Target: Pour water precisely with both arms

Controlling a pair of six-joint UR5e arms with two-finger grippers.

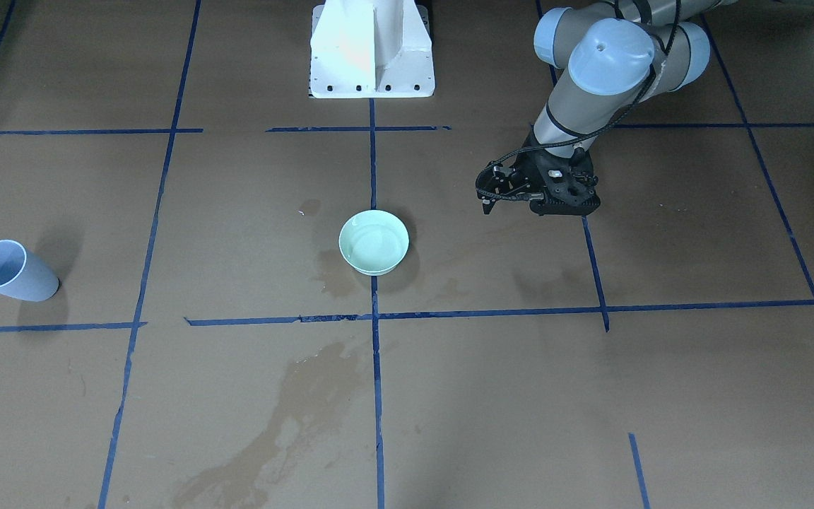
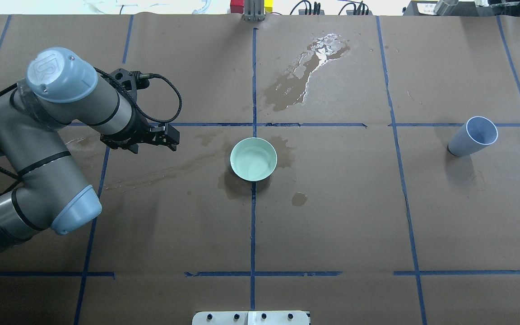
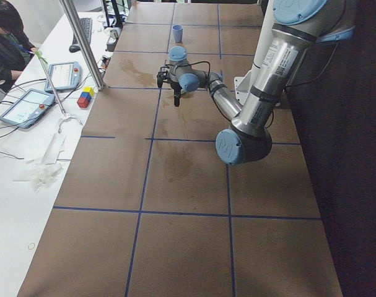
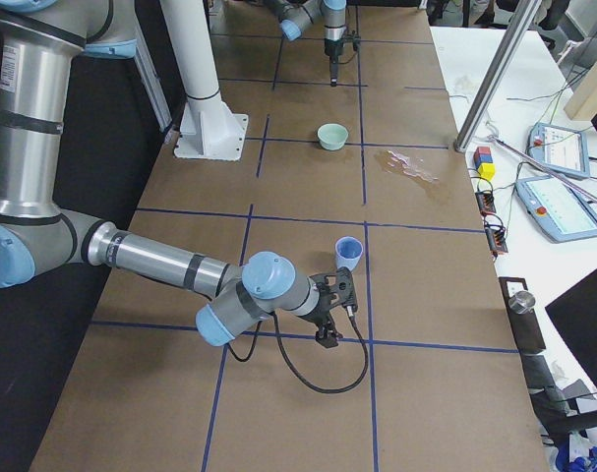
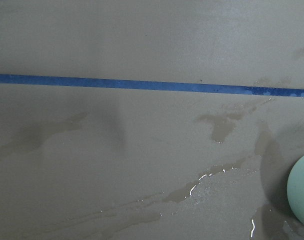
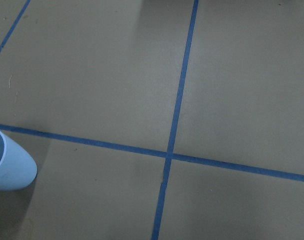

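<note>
A mint-green bowl (image 1: 373, 242) (image 2: 253, 159) stands at the table's middle with a faint sheen of water inside. My left gripper (image 1: 486, 191) (image 2: 172, 136) hangs empty above the paper on my left of the bowl, and its jaws look open. The left wrist view shows only the bowl's edge (image 5: 302, 195), blue tape and wet streaks (image 5: 207, 177). A pale-blue cup (image 1: 8, 272) (image 2: 472, 137) (image 6: 6, 165) stands far to my right. My right gripper (image 4: 329, 329) shows only in the exterior right view, high above the table near the cup (image 4: 348, 252). It is open.
A spilled puddle (image 2: 305, 76) (image 1: 294, 410) lies beyond the bowl, with damp stains around the bowl. The white pedestal (image 1: 372, 56) stands at my base. A metal post (image 4: 495, 79), tablets and an operator (image 3: 5, 37) are along the far side.
</note>
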